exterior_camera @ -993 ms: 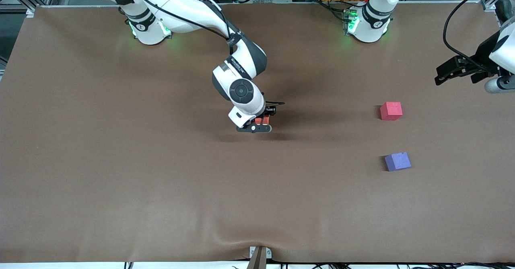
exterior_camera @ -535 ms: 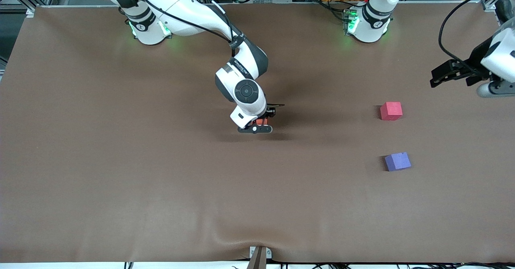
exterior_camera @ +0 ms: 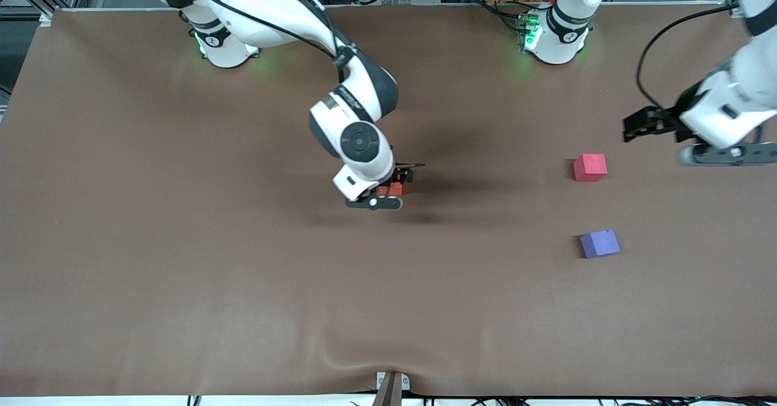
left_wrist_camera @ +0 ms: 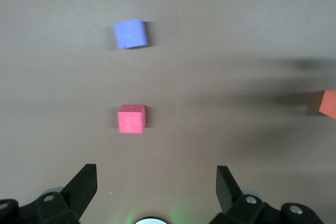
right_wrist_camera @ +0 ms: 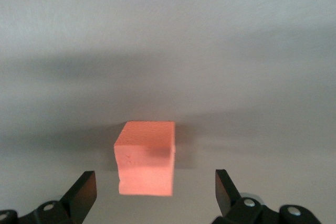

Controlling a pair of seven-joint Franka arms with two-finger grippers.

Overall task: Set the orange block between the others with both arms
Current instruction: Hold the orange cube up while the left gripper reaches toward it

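The orange block (exterior_camera: 394,189) (right_wrist_camera: 145,158) rests on the brown table mat near the middle. My right gripper (exterior_camera: 388,190) (right_wrist_camera: 155,187) hangs just over it, open, with both fingers clear of its sides. The pinkish-red cube (exterior_camera: 590,167) (left_wrist_camera: 131,118) lies toward the left arm's end of the table. The purple-blue cube (exterior_camera: 600,243) (left_wrist_camera: 130,33) sits nearer to the front camera than the pinkish-red one, with a gap between them. My left gripper (exterior_camera: 636,128) (left_wrist_camera: 155,179) hovers open and empty beside the pinkish-red cube. The orange block (left_wrist_camera: 328,103) also shows at the edge of the left wrist view.
The brown mat (exterior_camera: 182,260) covers the whole table and has a small wrinkle by a metal bracket (exterior_camera: 391,386) at its front edge. The two arm bases (exterior_camera: 221,45) (exterior_camera: 555,36) stand at the back edge. A black cable (exterior_camera: 652,48) hangs from the left arm.
My right gripper has opened and let go of the orange block, which now rests on the mat. The left arm has swung in toward the pinkish-red cube.
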